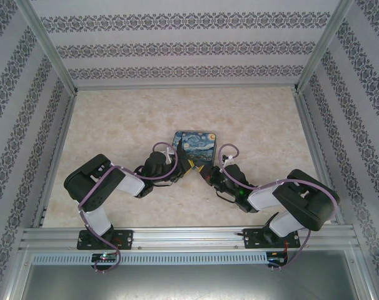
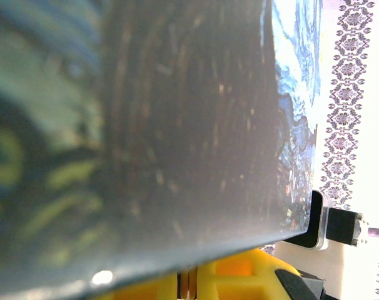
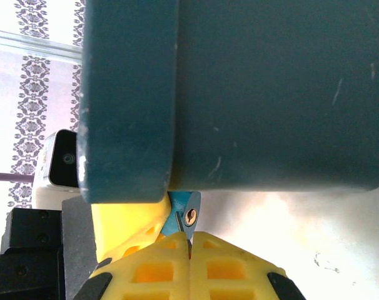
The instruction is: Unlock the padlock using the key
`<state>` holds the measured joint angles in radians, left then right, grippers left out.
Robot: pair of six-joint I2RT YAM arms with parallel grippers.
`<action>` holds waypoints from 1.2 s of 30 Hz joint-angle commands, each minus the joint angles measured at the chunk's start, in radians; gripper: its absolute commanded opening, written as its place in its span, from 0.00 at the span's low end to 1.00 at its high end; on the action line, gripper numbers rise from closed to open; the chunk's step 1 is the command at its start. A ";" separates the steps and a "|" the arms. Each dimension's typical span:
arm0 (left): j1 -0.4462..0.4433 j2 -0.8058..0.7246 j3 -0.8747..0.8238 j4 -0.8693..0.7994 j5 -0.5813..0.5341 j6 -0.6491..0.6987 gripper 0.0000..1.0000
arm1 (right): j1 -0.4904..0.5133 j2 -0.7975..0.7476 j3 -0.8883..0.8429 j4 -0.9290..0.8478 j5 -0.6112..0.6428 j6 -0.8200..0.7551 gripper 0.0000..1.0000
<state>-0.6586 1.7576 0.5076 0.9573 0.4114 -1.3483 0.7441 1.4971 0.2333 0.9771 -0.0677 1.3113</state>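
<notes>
Patterned wallpaper walls (image 1: 177, 47) close in a pale marbled surface (image 1: 114, 125). A dark box (image 1: 196, 145) with a blue and yellow swirled painting on its lid lies near the middle of the surface. Both arms reach in from the near edge and meet just in front of the box's near side.

The left pincer (image 1: 186, 164) comes in from the left, its yellow tips at the box's near edge. In the left wrist view its fingers (image 2: 233, 278) are drawn nearly together, with only a thin slit between them, pressed up under the box's dark side wall. In the right wrist view a blue corner of the padlock (image 3: 188, 209) sticks out past one of those yellow fingers (image 3: 127, 225), so the left pincer is clamped on it. The padlock sits tight under the box's rounded corner, with its small round keyhole facing the right wrist camera.

The right pincer (image 3: 189, 250) comes in from the right. Its yellow fingers are closed together on the key (image 3: 181, 226), a thin grey sliver rising from between the tips. The key's free end lies just beside the keyhole and touches the padlock's face. Whether it has entered the hole cannot be made out.
</notes>
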 commanded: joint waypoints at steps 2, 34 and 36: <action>0.013 -0.021 0.008 0.047 0.012 -0.012 0.00 | 0.004 0.005 -0.006 0.026 0.015 0.009 0.00; 0.012 -0.047 0.027 0.001 0.017 0.006 0.00 | 0.007 0.042 0.007 0.028 -0.003 0.020 0.00; 0.013 -0.049 0.027 -0.001 0.018 0.006 0.00 | 0.006 0.045 0.014 0.026 -0.006 0.020 0.00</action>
<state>-0.6586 1.7489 0.5091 0.9470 0.4114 -1.3476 0.7441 1.5311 0.2203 0.9836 -0.0681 1.3331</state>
